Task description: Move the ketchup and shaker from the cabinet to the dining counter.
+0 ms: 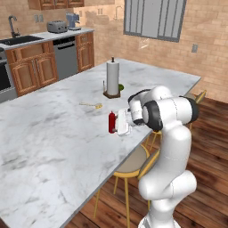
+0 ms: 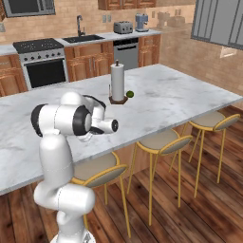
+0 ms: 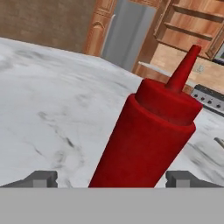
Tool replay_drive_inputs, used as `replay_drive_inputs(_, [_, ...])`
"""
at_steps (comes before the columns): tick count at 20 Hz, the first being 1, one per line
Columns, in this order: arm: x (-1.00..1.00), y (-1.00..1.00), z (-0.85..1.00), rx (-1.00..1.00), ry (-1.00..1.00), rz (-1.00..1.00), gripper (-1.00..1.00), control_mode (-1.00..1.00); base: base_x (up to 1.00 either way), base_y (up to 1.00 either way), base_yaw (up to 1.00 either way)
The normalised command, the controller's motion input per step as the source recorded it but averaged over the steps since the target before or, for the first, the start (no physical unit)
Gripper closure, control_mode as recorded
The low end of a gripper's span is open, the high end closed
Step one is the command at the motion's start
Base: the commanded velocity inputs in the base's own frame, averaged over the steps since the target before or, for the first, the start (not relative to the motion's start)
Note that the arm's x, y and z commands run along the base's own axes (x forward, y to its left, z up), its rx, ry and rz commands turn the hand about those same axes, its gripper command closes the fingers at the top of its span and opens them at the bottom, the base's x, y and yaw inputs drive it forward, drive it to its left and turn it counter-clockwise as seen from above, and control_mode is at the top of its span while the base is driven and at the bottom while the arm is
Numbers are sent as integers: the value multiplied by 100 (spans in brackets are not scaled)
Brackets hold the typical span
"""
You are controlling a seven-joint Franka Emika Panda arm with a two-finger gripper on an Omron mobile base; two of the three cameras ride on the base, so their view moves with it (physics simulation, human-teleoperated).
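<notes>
Left base view, left to right: small yellow utensil (image 1: 92,105) lies mid dining counter (image 1: 53,133). Ketchup (image 1: 111,122) stands upright near the counter's stool-side edge. Gripper (image 1: 116,124) sits right at it. Paper towel roll (image 1: 112,78) stands further back toward the far edge, green item (image 1: 120,87) at its base. Hand view: fingertips (image 3: 41,178) spread wide either side of the bottle, not touching, so released.
</notes>
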Motion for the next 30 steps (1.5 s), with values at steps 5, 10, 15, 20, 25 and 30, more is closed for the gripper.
replay_drive_inputs(5, [-22,-16,17,0,0,-6,-100,-100,0,0,0])
replay_drive_inputs(10, [-15,-16,21,0,2,-9,-100,-100,0,0,0])
replay_drive_inputs(15, [-27,-10,24,0,3,-7,-100,-100,0,0,0])
replay_drive_inputs(20, [-42,-3,35,0,11,-15,-100,-100,0,0,0])
replay_drive_inputs(25, [-50,-13,37,0,27,-22,-100,-100,0,0,0])
replay_drive_inputs(30, [-50,-19,43,1,31,-21,-100,-100,0,0,0])
